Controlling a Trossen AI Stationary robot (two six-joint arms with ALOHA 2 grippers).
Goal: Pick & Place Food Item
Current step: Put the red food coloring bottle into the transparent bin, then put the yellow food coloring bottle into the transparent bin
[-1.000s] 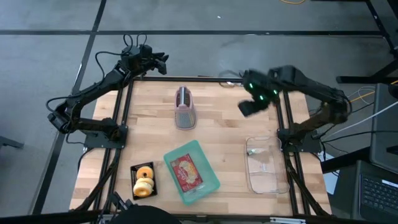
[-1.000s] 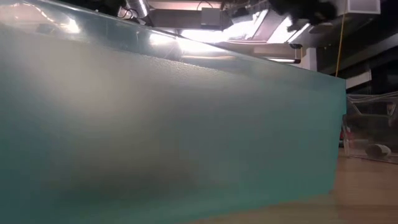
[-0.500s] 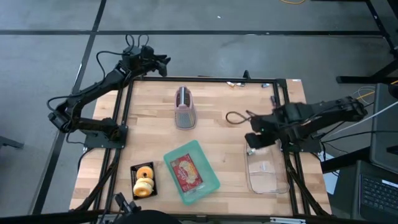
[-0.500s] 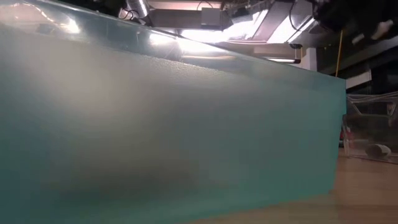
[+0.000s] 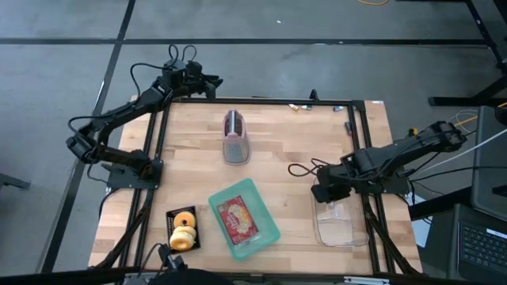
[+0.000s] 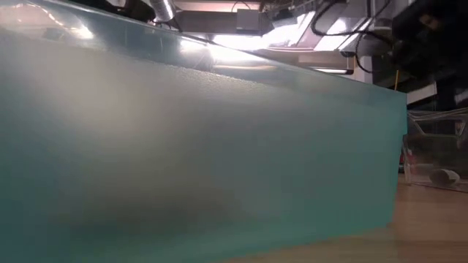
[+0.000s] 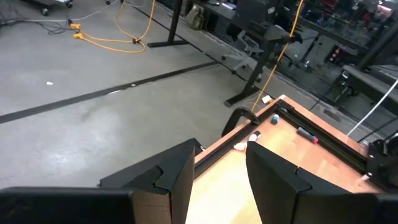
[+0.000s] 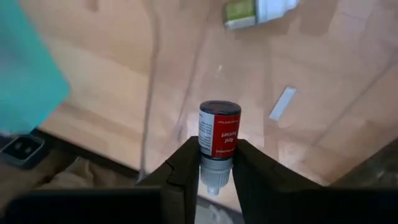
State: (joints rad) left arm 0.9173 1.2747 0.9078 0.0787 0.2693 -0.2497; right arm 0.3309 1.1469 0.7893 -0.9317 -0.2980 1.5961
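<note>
One small red-labelled bottle (image 8: 219,140) pinched between right end effector (image 8: 214,163) fingers | over clear tray (image 5: 341,218) at tabletop's (image 5: 277,174) right edge | lower inside rim before opening wider | left end effector (image 7: 217,180) parted, empty, far-left corner.

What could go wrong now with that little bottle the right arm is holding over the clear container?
The right gripper pinches the small red-labelled bottle only near its grey cap end, so it might slip or tilt out. Released from here, it could bounce on the clear container or strike the green-and-white item already lying there.
</note>
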